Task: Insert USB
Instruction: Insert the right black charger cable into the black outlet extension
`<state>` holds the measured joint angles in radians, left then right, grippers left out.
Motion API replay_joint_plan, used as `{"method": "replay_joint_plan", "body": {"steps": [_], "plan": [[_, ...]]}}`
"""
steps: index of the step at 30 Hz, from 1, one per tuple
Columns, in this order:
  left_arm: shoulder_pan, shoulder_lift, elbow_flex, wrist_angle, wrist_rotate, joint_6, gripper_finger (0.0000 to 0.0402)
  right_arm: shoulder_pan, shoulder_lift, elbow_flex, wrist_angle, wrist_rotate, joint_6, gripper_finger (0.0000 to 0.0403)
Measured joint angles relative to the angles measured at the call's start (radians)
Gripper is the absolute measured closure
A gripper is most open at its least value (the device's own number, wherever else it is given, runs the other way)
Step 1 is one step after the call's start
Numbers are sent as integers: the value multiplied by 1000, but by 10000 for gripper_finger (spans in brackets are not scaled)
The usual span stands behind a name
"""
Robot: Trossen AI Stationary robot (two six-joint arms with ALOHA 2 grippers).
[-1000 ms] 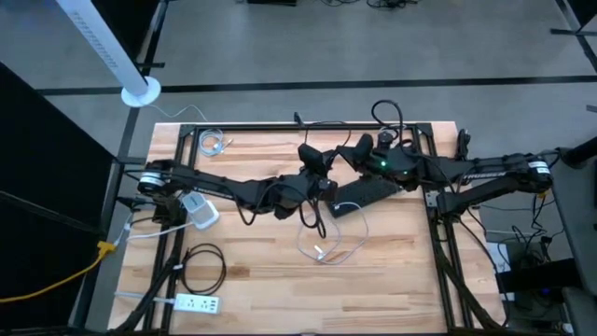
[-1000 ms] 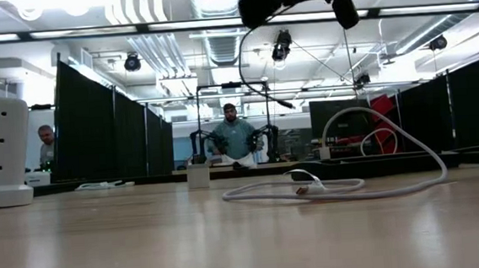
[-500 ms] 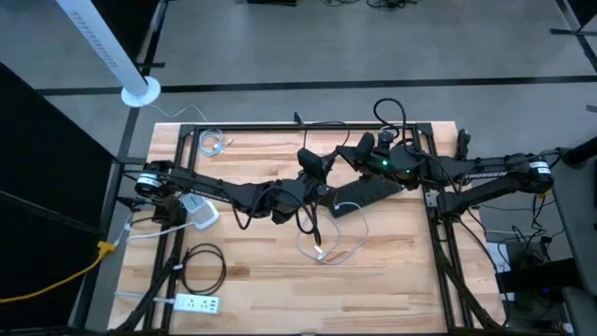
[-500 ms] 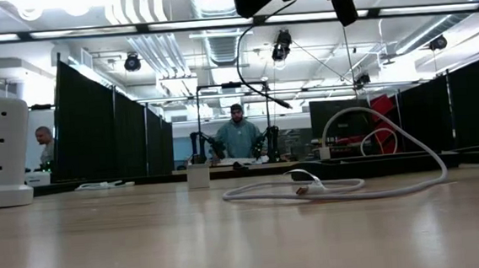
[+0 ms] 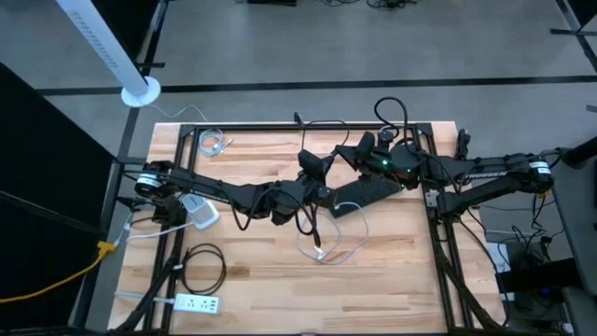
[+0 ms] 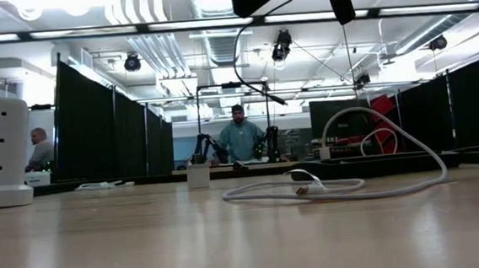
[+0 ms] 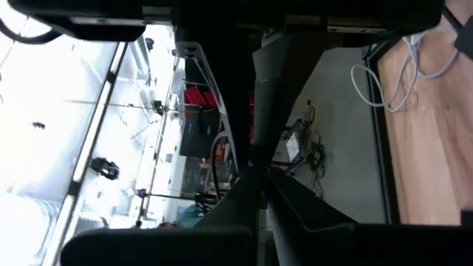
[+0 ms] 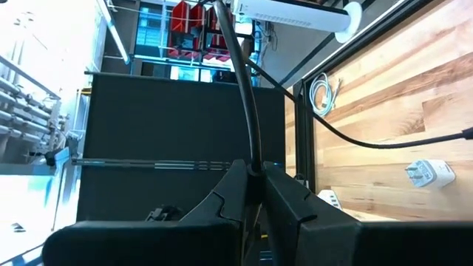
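We can read no writing anywhere, and we see the left gripper [image 5: 318, 194] and the right gripper [image 5: 353, 152] each clenched on a black cable [image 8: 247, 118] above the black power strip [image 5: 364, 195], whose long axis runs diagonally just beside the left gripper, beneath the right.

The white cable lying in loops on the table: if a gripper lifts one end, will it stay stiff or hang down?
The white cable would probably hang limp: it lies in loose curves. Yet one loop arches above the table in the low view, so it likely has some spring. It looks thin, so probably light.
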<state>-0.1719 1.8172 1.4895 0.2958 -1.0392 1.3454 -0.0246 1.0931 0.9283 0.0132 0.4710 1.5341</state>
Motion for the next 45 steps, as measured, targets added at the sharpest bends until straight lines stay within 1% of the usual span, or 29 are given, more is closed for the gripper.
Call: {"method": "replay_joint_plan", "body": {"steps": [4, 7, 20, 25, 39, 42, 45], "plan": [[0, 0, 0, -2, -1, 7, 401, 0, 0, 0, 0, -2, 0, 388], [0, 0, 0, -3, -1, 7, 391, 0, 0, 0, 0, -8, -6, 388], [1, -4, 0, -3, 0, 6, 300, 0, 1, -2, -1, -18, -8, 388], [3, -5, 1, -37, 1, -2, 284, 1, 1, -2, -1, -25, -9, 388], [5, -6, -5, -52, 0, -8, 319, 1, 1, -3, 13, -29, -8, 388], [5, -6, -5, -53, 0, -11, 343, 1, 2, -3, 14, -27, -8, 388], [7, -5, -5, -53, -3, -20, 381, 1, 1, -2, 18, -26, -8, 388]]}}
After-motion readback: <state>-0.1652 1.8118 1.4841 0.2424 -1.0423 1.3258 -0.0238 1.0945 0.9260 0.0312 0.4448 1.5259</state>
